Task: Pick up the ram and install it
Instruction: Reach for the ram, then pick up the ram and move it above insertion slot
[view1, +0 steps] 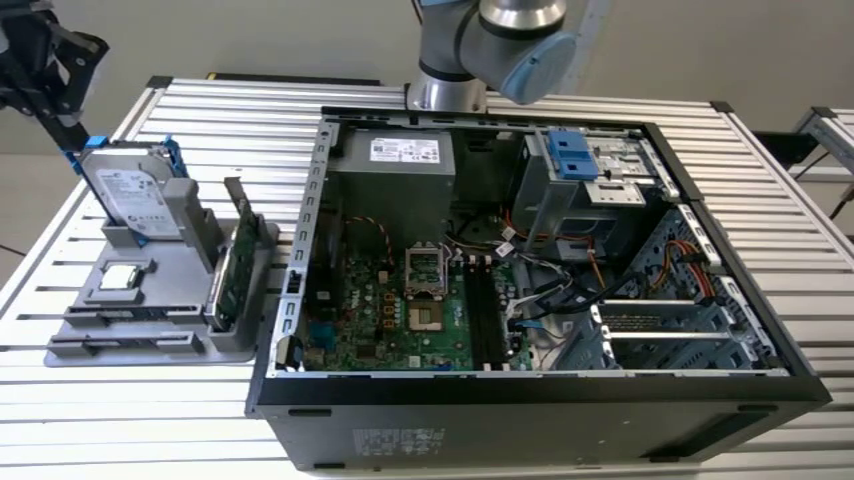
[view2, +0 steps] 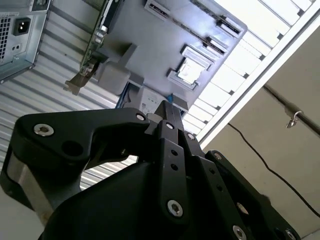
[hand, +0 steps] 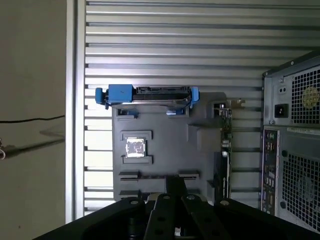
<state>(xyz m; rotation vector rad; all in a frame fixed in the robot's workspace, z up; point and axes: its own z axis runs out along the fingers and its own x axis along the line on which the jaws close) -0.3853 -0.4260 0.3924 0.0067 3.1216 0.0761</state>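
An open desktop computer case (view1: 534, 420) lies on a slatted metal table (view1: 240, 110). Just beside it, on the exterior view's left, is a grey parts tray (view1: 80, 352). The tray holds a silver hard drive (view1: 134, 190) with blue rails standing at its far end. A small processor chip (view1: 120, 277) sits in the middle, and a green expansion card (view1: 230, 275) stands on edge along the side nearest the case.

The black claw (view2: 167, 109) hangs above the hard-drive end of the tray, well apart from the case. Its fingertips are drawn together to a narrow point and it looks empty.

I cannot tell where the ram is. The bracket rows (view1: 134, 320) at the tray's near end and the dark memory slots (view1: 487, 310) on the motherboard (view1: 387, 310) are too indistinct to show whether a stick sits in either.

Judging from this, the claw is engaged in neither the pick-up nor the install, and I cannot tell whether the task has barely begun or is finished.
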